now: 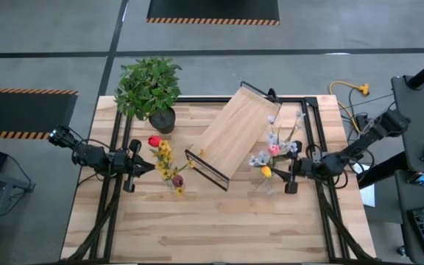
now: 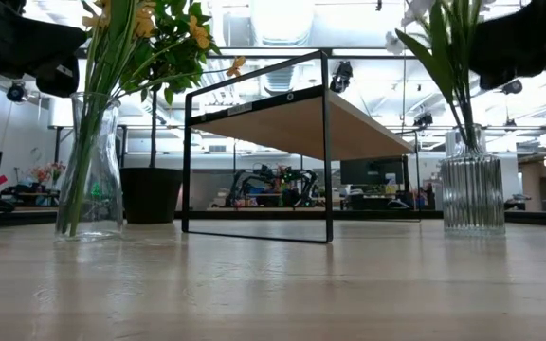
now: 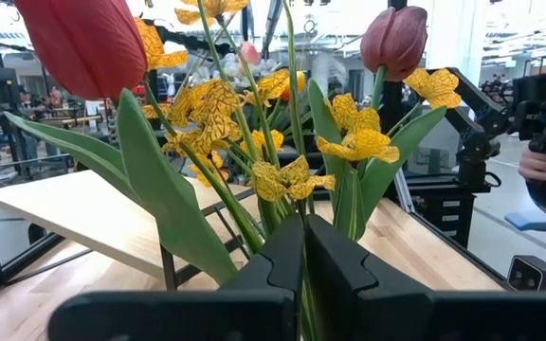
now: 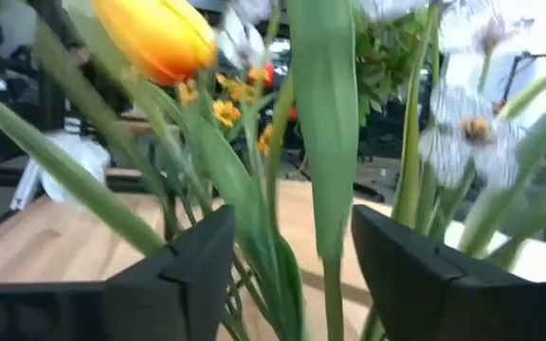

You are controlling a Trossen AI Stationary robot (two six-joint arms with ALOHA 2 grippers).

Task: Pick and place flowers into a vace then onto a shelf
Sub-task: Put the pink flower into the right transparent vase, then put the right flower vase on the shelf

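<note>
Flowers stand in two vases; left gripper is shut in front of the red-yellow bunch's stems, right gripper gapes around the white bunch.

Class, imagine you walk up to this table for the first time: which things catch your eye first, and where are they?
Two bouquets in clear glass vases flank a tilted pale wood shelf at mid-table: red and yellow flowers on the left, pale white ones with an orange tulip on the right. The left end effector is closed in front of the stems, the right end effector open around its bunch. A bushy potted plant stands at the far left corner.

Flowers in vases (shelf between)
</note>
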